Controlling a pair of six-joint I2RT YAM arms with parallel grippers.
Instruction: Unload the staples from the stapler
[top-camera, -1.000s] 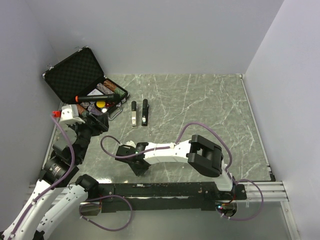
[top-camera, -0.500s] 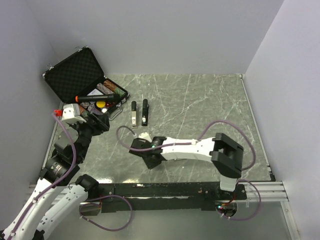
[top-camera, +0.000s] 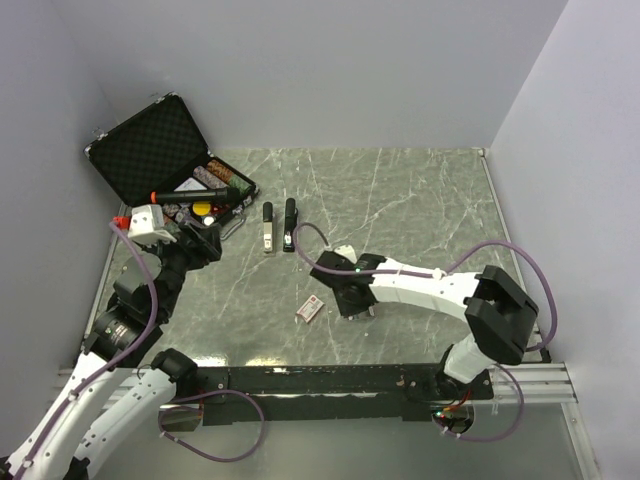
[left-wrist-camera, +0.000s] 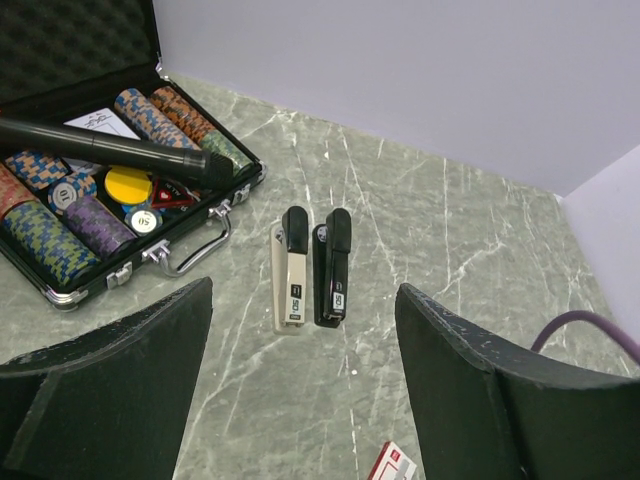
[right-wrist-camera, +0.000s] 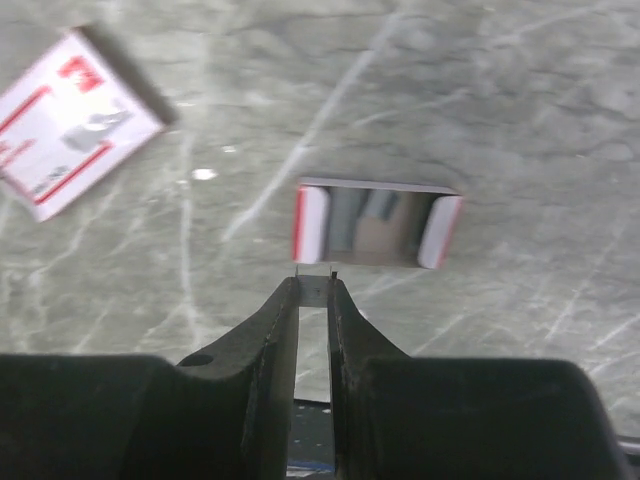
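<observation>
Marble-patterned table (top-camera: 420, 220) carries two staplers lying flat side by side, one pale stapler (left-wrist-camera: 291, 268) and one black stapler (left-wrist-camera: 333, 265), at 11 o'clock from the single staple box (top-camera: 310, 309). Only the right wrist view shows a red-ended tray (right-wrist-camera: 378, 225), at 12 o'clock of the right gripper (right-wrist-camera: 315, 285). Its fingers nearly meet, pinching a thin staple strip (right-wrist-camera: 315, 292). Over by the case, the left gripper (top-camera: 205, 240) gapes wide, holding nothing

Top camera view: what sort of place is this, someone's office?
Probably a robot test booth: bare grey walls enclose a marble-look table, and a left arm and right arm are bolted at its near edge.
</observation>
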